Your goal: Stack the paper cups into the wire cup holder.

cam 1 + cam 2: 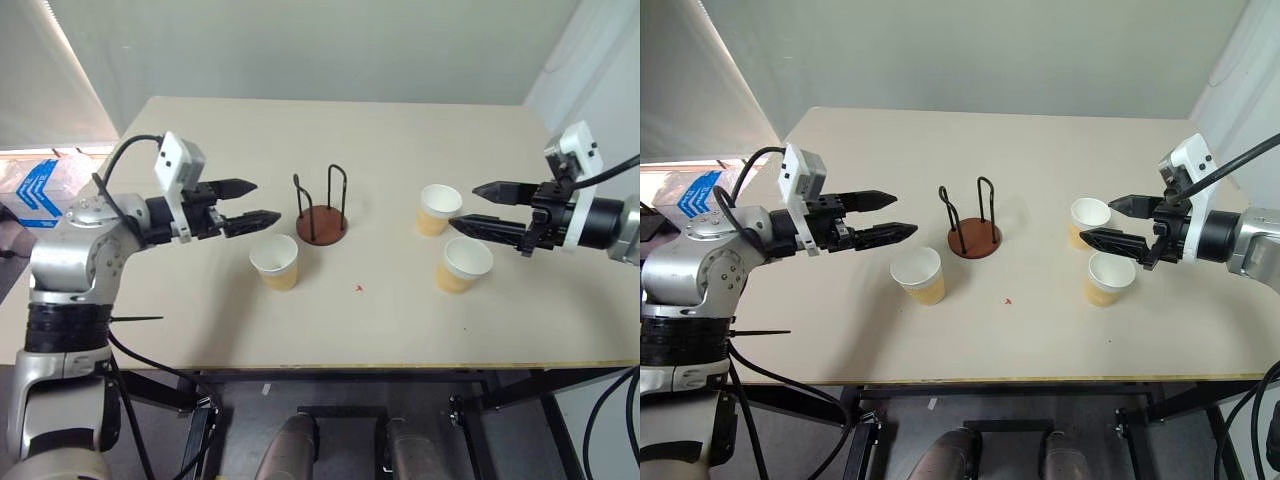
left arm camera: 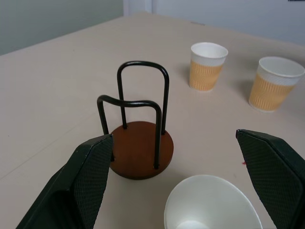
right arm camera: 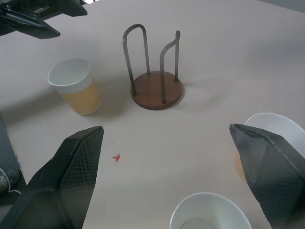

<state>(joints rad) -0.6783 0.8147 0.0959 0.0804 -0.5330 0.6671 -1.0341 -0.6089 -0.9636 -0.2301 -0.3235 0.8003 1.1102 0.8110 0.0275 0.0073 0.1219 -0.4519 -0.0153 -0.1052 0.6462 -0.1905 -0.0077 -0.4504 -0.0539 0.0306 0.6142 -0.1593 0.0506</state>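
Beige table (image 1: 400, 130): empty holder (image 1: 322, 222) at centre, three cups (image 1: 275, 262) (image 1: 439, 209) (image 1: 465, 264) around it; left gripper (image 1: 245, 202) and right gripper (image 1: 472, 207) spread, empty. Thin cups may crush or tip if pinched off-centre.

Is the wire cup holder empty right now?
Empty: the wire cup holder has bare loops and base; all three paper cups stand apart on the table.
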